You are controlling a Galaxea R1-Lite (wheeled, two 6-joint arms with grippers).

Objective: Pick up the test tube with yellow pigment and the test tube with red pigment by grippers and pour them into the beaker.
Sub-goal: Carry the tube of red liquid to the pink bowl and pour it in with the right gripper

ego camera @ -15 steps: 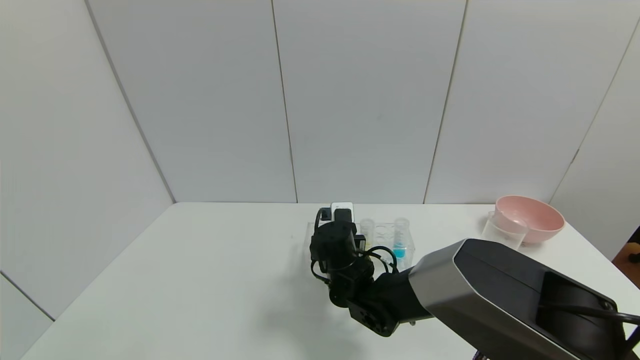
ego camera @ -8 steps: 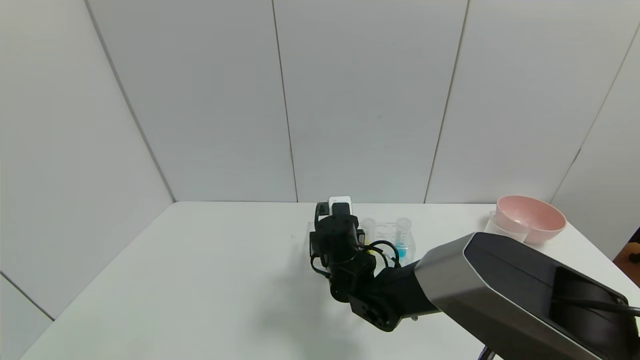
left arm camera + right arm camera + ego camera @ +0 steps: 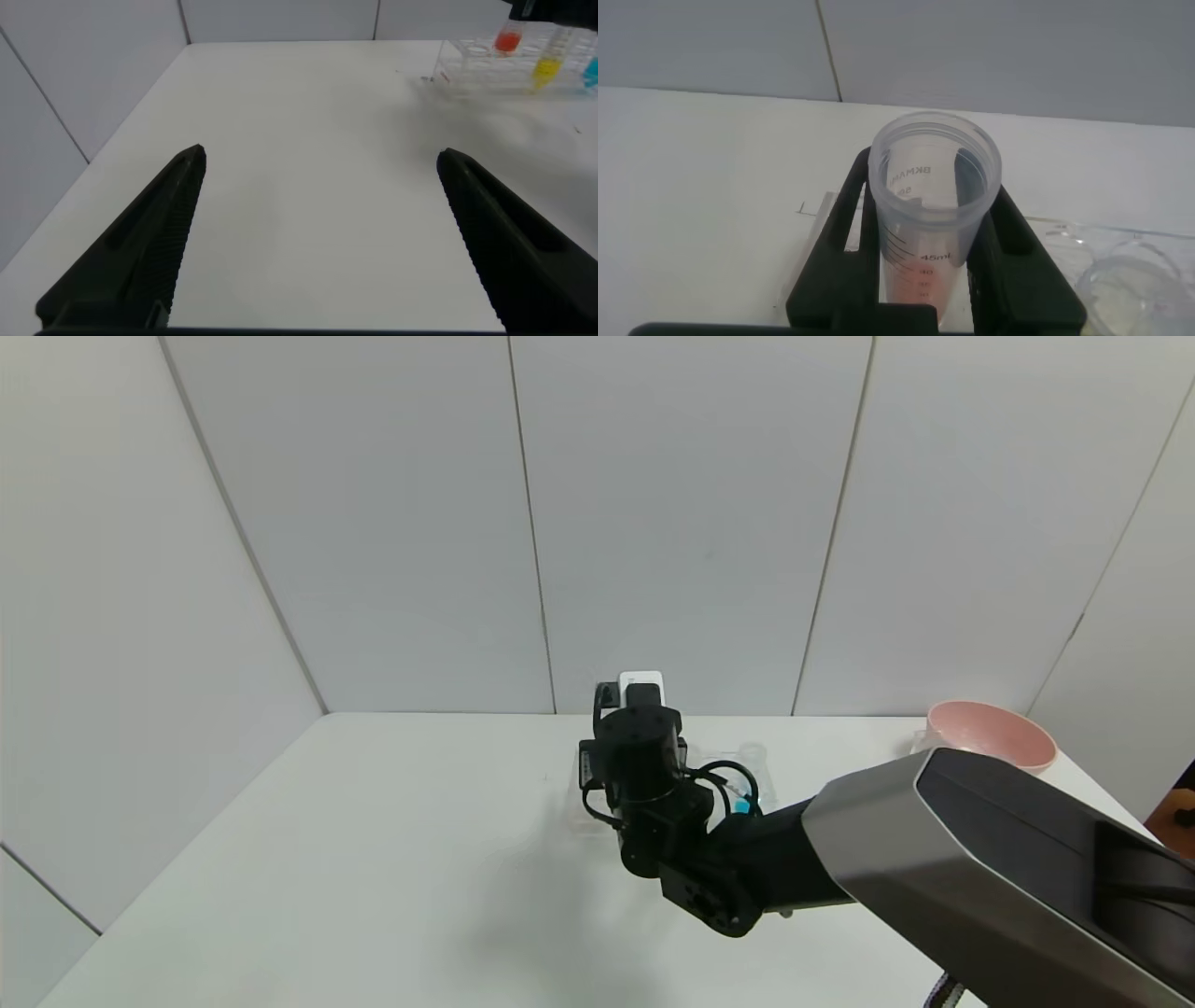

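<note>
Right gripper (image 3: pixel 934 280) is closed on one test tube with red pigment (image 3: pixel 932 210), held upright, mouth up, above the rack (image 3: pixel 509 70). Left gripper (image 3: pixel 322 233) is held wide open, empty. One yellow tube (image 3: pixel 547 65) is kept racked.

table (image 3: pixel 373 859): open on left | tube rack (image 3: pixel 486 77) stands near the middle, pink bowl (image 3: pixel 990 733) far right

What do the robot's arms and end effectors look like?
The right arm has a grey shell over black joints, looped black cables and a white block at the wrist. The left end effector has two black, tapered fingers with ribbed inner faces. The right end effector is black.
</note>
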